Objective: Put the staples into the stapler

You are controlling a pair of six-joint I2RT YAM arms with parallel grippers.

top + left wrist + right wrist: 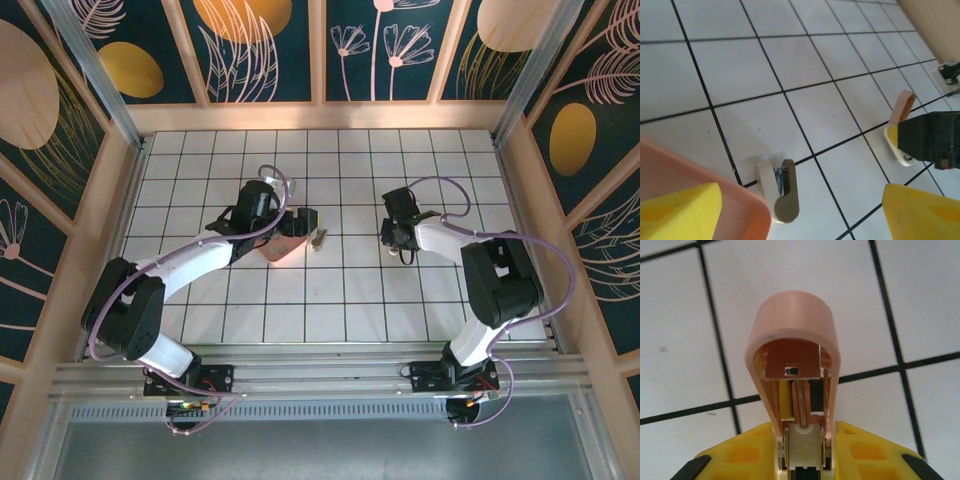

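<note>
- Firstly, on the left half of the table (300, 300), the pink tray (685, 167) lies flat on the white tiles.
- Left gripper (295, 224) hangs over the tray's right edge, open: its yellow pads (680, 210) stand wide apart with nothing between them, one over the tray, the other over bare tile.
- Just right of the tray lies a small beige-and-metal piece (780, 192), apart from both grippers. A dark shiny strip (781, 181) sits between its two halves, too small to tell what it is.
- Further right, well apart from the tray, the right gripper (802, 457) is closed on the stapler (792, 315), clamping its lower body between the yellow fingers.
- The stapler's pinkish cover is hinged up and away from its white base, leaving the channel bare, with the spring (800, 400) running down its middle.
</note>
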